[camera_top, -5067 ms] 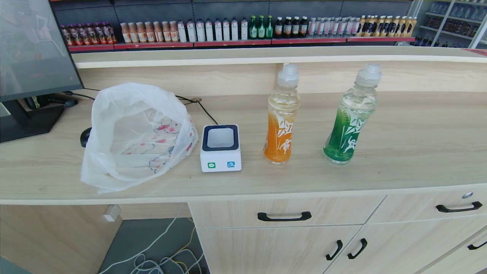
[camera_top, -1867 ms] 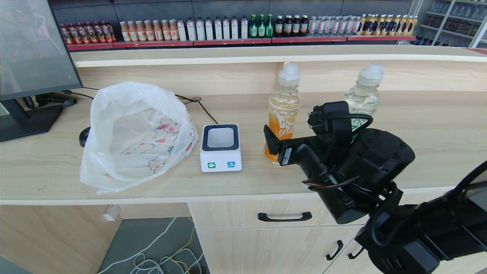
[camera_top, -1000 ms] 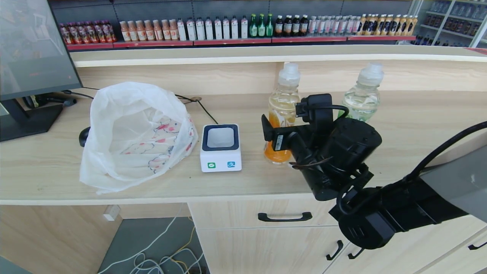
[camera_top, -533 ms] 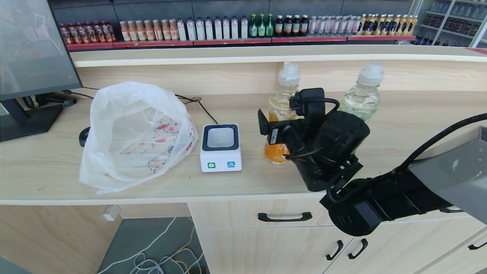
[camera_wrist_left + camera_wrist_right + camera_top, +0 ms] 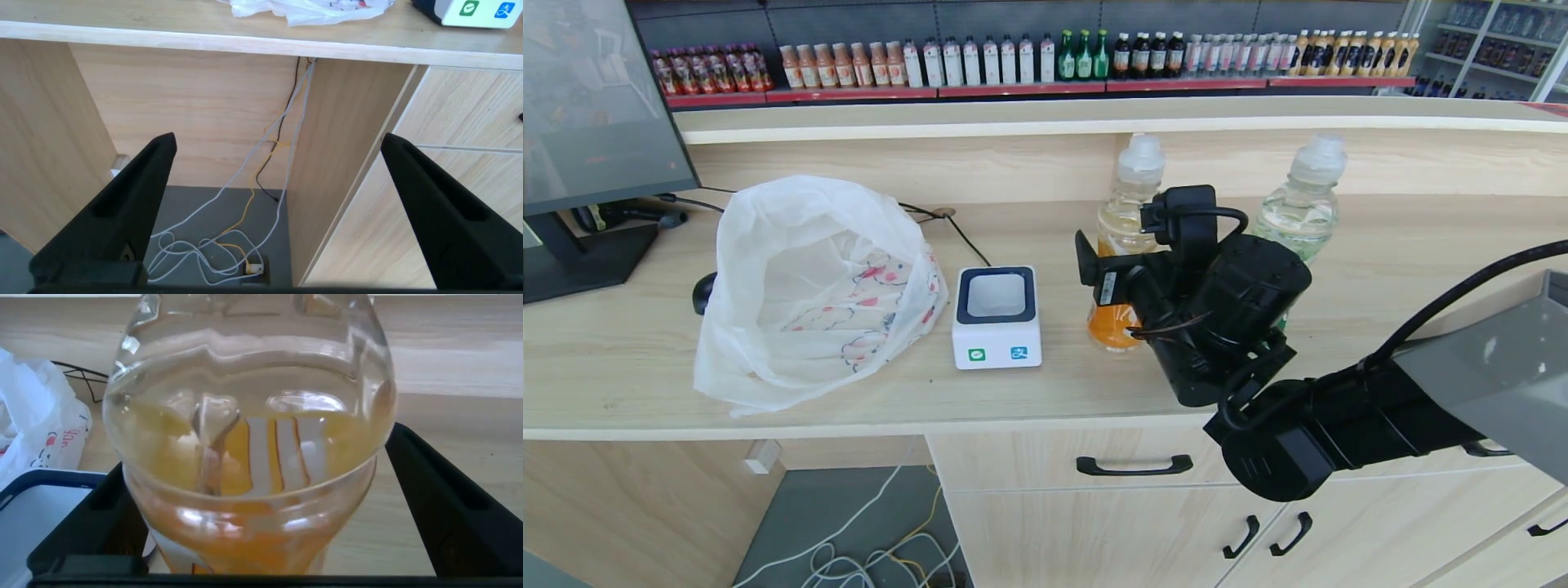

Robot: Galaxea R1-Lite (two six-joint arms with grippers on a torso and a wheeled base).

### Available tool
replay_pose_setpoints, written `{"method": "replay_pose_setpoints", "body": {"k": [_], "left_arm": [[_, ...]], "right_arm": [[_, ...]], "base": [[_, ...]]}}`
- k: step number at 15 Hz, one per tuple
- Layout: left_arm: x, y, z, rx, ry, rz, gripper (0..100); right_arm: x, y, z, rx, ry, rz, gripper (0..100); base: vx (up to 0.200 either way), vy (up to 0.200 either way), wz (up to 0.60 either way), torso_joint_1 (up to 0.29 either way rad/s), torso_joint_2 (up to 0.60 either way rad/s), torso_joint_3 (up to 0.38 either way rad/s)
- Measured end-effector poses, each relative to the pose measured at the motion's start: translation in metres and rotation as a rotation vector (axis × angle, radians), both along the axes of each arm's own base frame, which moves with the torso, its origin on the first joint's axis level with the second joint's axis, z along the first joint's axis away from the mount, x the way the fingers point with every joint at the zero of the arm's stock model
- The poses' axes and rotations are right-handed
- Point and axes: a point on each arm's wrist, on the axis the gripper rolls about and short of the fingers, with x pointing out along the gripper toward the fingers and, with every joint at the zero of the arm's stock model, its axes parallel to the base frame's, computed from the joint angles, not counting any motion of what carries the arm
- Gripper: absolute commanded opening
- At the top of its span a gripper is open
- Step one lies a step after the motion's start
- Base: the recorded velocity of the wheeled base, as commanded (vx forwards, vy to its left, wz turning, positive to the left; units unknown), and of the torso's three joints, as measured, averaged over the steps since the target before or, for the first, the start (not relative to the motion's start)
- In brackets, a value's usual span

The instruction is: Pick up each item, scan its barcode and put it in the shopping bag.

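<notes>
An orange drink bottle [image 5: 1128, 219] with a white cap stands upright on the wooden counter [image 5: 1421, 310]. My right gripper [image 5: 1112, 268] is at its middle. The right wrist view shows the orange bottle [image 5: 253, 449] close up between the two fingers, and the right gripper [image 5: 261, 539] is open around it. A green drink bottle [image 5: 1300, 214] stands to the right, partly hidden by the arm. The white scanner [image 5: 996, 315] sits left of the orange bottle, and the open white shopping bag [image 5: 809, 286] lies further left. My left gripper [image 5: 270, 204] hangs open in front of the counter edge.
A monitor [image 5: 596, 106] stands at the counter's far left, with a black mouse [image 5: 704, 294] behind the bag. A raised ledge [image 5: 1094, 122] backs the counter. Below are drawers [image 5: 1135, 465], and cables [image 5: 237, 237] lie on the floor.
My right arm came up from the lower right and moved left and forward to the orange bottle, its fingers now either side of it. Bag, scanner and green bottle stayed put.
</notes>
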Motion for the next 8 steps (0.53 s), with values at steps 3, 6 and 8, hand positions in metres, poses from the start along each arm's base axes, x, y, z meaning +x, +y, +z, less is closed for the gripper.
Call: {"method": "replay_pose_setpoints", "body": {"k": [3, 6, 8], "left_arm": [[0.0000, 0.0000, 0.0000, 0.000, 0.000, -0.001, 100], [0.0000, 0.0000, 0.0000, 0.000, 0.000, 0.000, 100], [0.0000, 0.0000, 0.0000, 0.000, 0.000, 0.000, 100]], "right_arm": [[0.0002, -0.0003, -0.0002, 0.001, 0.002, -0.002, 0], [-0.0002, 0.0002, 0.0001, 0.000, -0.001, 0.000, 0], [0.0001, -0.0001, 0.0004, 0.001, -0.002, -0.001, 0]], "base": [[0.000, 0.000, 0.00, 0.000, 0.00, 0.000], [0.000, 0.000, 0.00, 0.000, 0.00, 0.000], [0.000, 0.000, 0.00, 0.000, 0.00, 0.000]]}}
